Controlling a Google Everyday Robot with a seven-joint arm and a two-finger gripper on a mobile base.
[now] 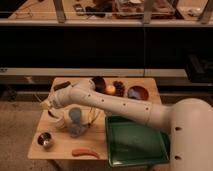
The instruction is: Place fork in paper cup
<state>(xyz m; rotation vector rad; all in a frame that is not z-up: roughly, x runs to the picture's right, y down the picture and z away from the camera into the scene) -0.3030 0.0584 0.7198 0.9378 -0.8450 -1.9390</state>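
Gripper (52, 109) over table's (60, 146) left side, finger state unclear. Paper cup (62, 121) just below; blue-grey cup (76, 116) right.

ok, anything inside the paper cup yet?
Can't confirm. The paper cup sits low on the table's left side, with the end effector directly over its rim, covering most of the opening. No fork is clearly visible inside.

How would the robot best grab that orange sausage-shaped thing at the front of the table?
Probably at its middle, from straight above, closing across its narrow width: the orange sausage-shaped thing lies flat, lengthwise left to right, with nothing touching it. The gripper is over the left edge of the table.
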